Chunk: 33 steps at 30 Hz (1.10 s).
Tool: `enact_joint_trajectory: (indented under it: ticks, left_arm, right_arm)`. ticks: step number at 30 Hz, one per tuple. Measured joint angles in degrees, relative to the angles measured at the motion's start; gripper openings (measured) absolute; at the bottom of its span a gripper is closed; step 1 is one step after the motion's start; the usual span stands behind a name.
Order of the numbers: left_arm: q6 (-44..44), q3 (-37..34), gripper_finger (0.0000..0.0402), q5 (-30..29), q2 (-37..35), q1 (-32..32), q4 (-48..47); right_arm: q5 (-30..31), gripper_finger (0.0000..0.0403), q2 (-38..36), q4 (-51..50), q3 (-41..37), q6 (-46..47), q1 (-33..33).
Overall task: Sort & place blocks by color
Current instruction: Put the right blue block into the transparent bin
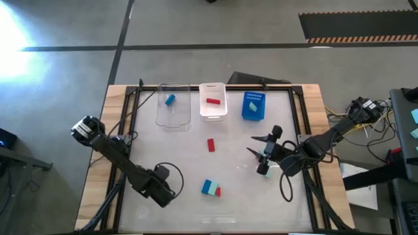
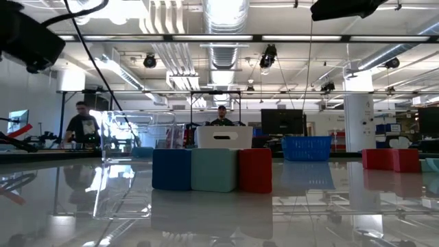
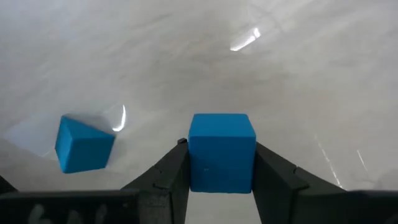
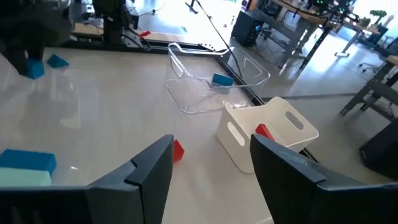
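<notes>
The table [image 1: 215,209] fills the middle of the high view, a pale glossy top in a wooden frame. Along its upper edge stand three bins: a clear bin [image 1: 173,116] at left holding one blue block [image 1: 170,99], a white bin [image 1: 213,111] in the centre holding a red block [image 1: 213,100], and a blue bin [image 1: 253,115] at right with a pale mint block [image 1: 253,105] inside. The left gripper [image 1: 171,187] sits in the lower left of the table, and its wrist view shows its fingers [image 3: 166,177] clenched on a bright blue cube [image 3: 222,152], square-faced and smooth, with a second blue block lying on the glossy top beside it. The right gripper [image 1: 256,146] hangs right of centre with its jaws spread and nothing between them. A red bar [image 1: 211,145] lies alone at the table's centre. Lower down, just right of the left gripper, a blue block [image 1: 209,185], a mint block [image 1: 209,192] and a small red block [image 1: 218,192] sit touching in a cluster.
</notes>
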Motion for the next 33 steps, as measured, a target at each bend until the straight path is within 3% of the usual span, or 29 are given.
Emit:
enact_joint_trajectory:
  ticks: [4, 7, 17, 21, 33]
  left_arm:
    - [2.82, 2.42, 0.0116, -3.22, -0.27, 0.83, 0.03]
    - [6.71, 4.26, 0.0116, -5.47, -0.55, 2.45, 0.12]
    - [30.08, 8.73, 0.0116, -11.9, -3.33, 14.4, -1.1]
    - [34.67, 8.71, 0.0116, -11.87, -3.57, 17.18, -0.93]
    - [35.89, 8.3, 0.0116, -12.18, -3.57, 17.88, -0.77]
  right_arm:
    - [-0.62, 0.0203, 0.81, 4.81, -1.72, -4.18, -0.62]
    - [-5.1, 0.0202, 1.6, 10.92, -2.68, -9.49, -2.23]
    - [-18.88, 0.019, 2.53, 26.7, -7.09, -20.03, -9.67]
    - [-19.54, 0.0189, 1.94, 30.0, -10.31, -19.94, -11.48]
    - [-19.67, 0.0189, -0.57, 30.12, -12.21, -18.71, -12.13]
